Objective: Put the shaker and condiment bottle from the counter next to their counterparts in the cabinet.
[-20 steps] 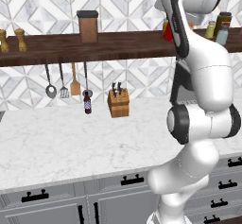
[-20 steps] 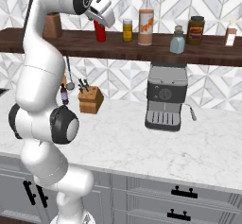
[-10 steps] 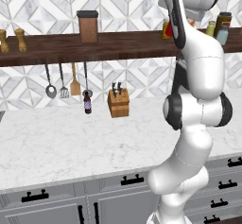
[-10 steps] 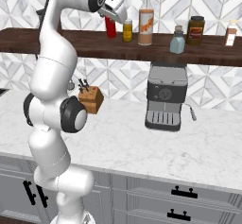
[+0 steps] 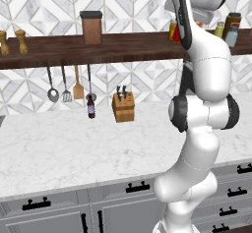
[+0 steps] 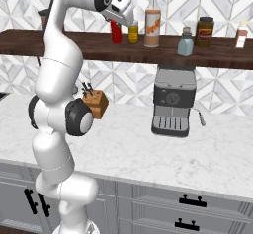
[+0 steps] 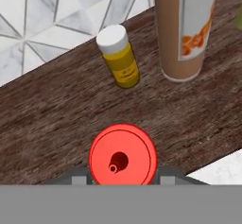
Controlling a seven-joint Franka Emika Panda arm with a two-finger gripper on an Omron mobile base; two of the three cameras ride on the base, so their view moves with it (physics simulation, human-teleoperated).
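Observation:
The condiment bottle is bright red and stands upright at the top of the cabinet, a dark wooden shelf, just left of a small yellow bottle. My gripper comes down on it from above and is shut on it. The hand view looks straight down on its red nozzle, with a dark fingertip on each side. I cannot tell if its base touches the wood. The pale blue-grey shaker stands further right on the same shelf, also seen as the shaker.
A tall clear bottle with orange label stands right of the yellow one, then a dark jar. A brown canister and two wooden mills sit further left. On the counter are a coffee machine and knife block.
My arm swung along the shelf with the red bottle, from further left to beside the yellow bottle, then came down slightly. The grip has not changed.

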